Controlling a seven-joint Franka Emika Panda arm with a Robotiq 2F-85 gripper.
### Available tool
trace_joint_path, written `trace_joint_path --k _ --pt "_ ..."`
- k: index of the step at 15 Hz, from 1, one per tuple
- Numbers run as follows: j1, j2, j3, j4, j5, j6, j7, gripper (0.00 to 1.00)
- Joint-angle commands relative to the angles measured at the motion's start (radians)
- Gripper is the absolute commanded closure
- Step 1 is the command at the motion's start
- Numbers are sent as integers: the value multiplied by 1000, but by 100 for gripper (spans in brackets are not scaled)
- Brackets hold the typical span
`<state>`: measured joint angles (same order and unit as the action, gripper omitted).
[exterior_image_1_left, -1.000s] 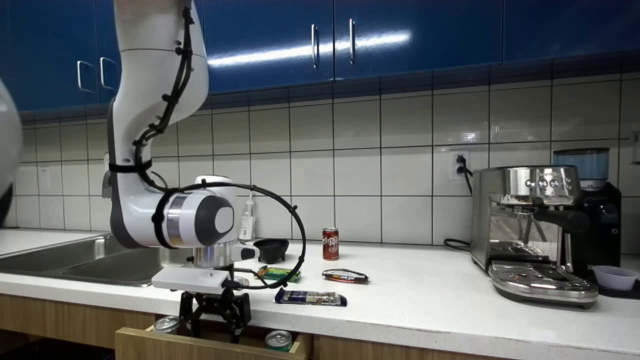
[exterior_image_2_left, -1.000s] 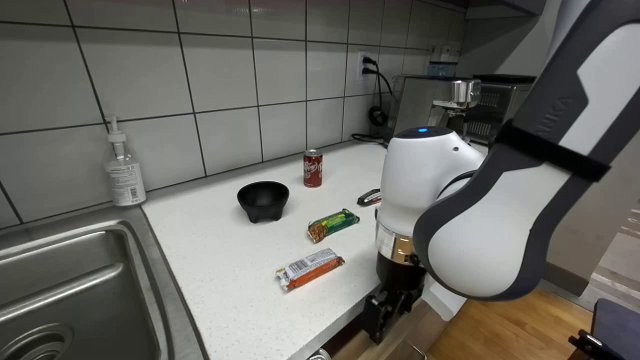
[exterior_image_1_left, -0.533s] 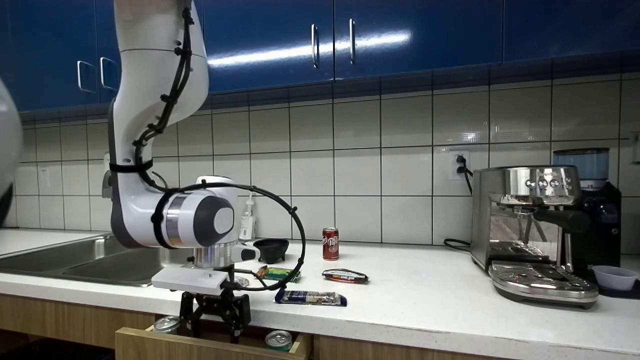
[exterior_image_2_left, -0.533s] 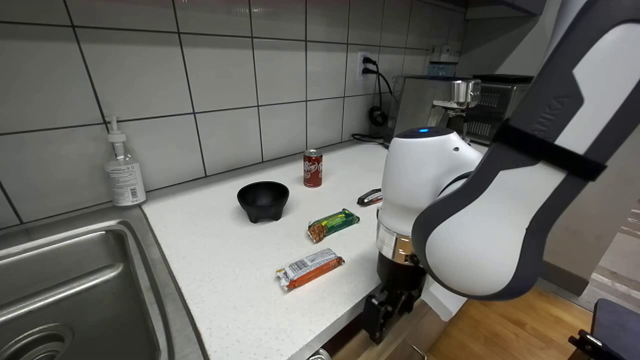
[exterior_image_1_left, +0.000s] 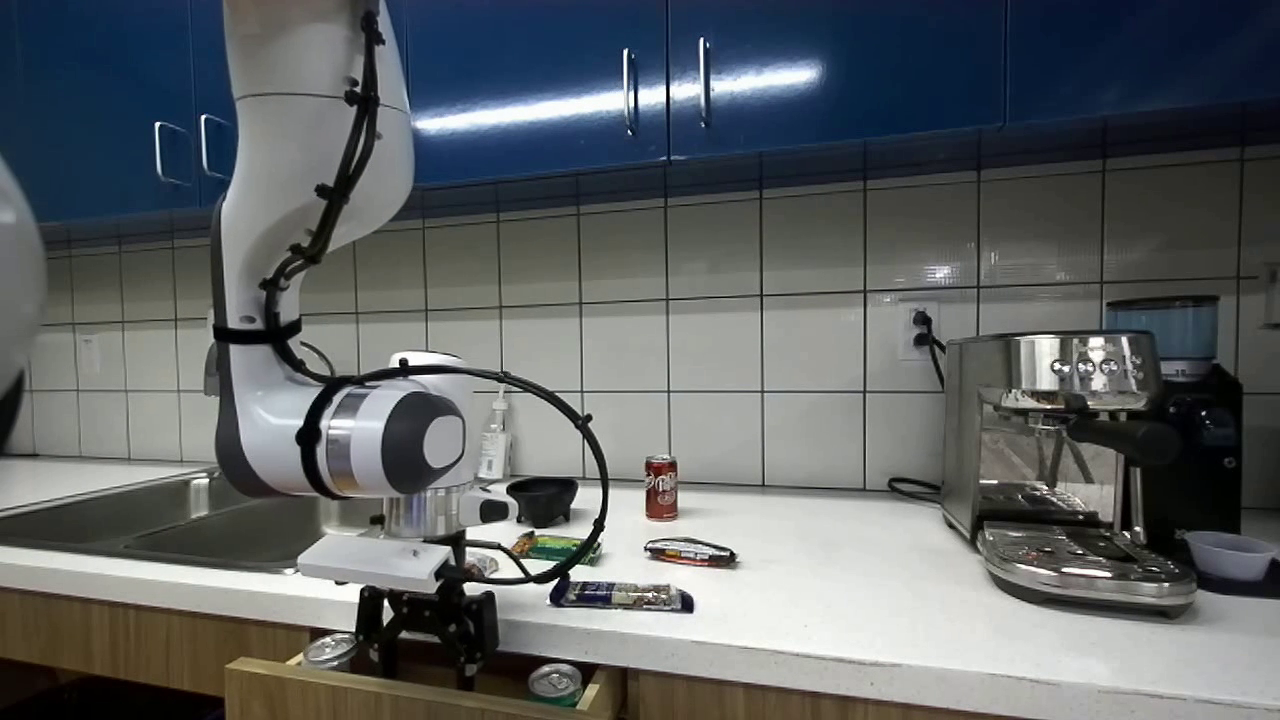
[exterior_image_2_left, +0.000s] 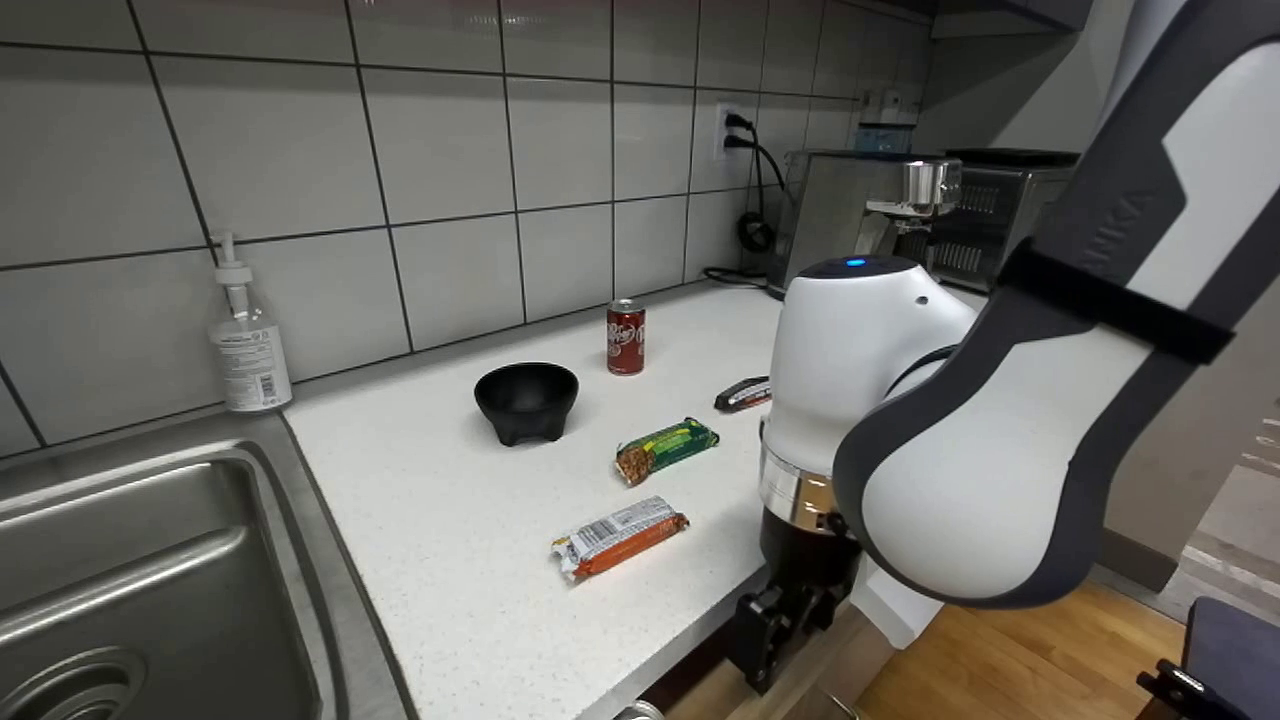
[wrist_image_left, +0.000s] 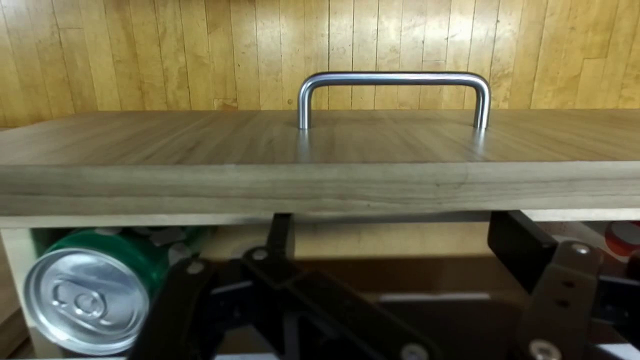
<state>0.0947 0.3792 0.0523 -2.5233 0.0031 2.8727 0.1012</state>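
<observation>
My gripper (exterior_image_1_left: 427, 675) points down into an open wooden drawer (exterior_image_1_left: 390, 695) below the counter edge; it also shows in an exterior view (exterior_image_2_left: 760, 645). In the wrist view the two black fingers (wrist_image_left: 394, 222) are spread wide with nothing between them. Their tips are right behind the drawer's front panel (wrist_image_left: 320, 186); contact cannot be told for certain. A metal bar handle (wrist_image_left: 394, 78) sits on the panel's outer side. A green can (wrist_image_left: 90, 295) lies in the drawer, also in an exterior view (exterior_image_1_left: 556, 683). Another can (exterior_image_1_left: 330, 651) shows at the other end, red in the wrist view (wrist_image_left: 624, 237).
On the white counter (exterior_image_1_left: 820, 620) are a dark-blue wrapped bar (exterior_image_1_left: 622, 596), a green bar (exterior_image_2_left: 667, 450), an orange bar (exterior_image_2_left: 620, 538), a black bar (exterior_image_1_left: 690, 552), a red can (exterior_image_1_left: 661, 488) and a black bowl (exterior_image_2_left: 527, 400). A sink (exterior_image_2_left: 130, 560) and coffee machine (exterior_image_1_left: 1060, 470) flank them.
The gripper and arm have shifted slightly away from the counter. The drawer front and its cans have moved out a little with them. The fingers stay spread.
</observation>
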Motion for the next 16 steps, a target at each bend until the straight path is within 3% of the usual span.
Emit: trace_joint_path --k 1,16 --pt "28 -67 -14 -82 3 2 39 0" --pt "158 -176 -95 -250 -37 -4 171 0"
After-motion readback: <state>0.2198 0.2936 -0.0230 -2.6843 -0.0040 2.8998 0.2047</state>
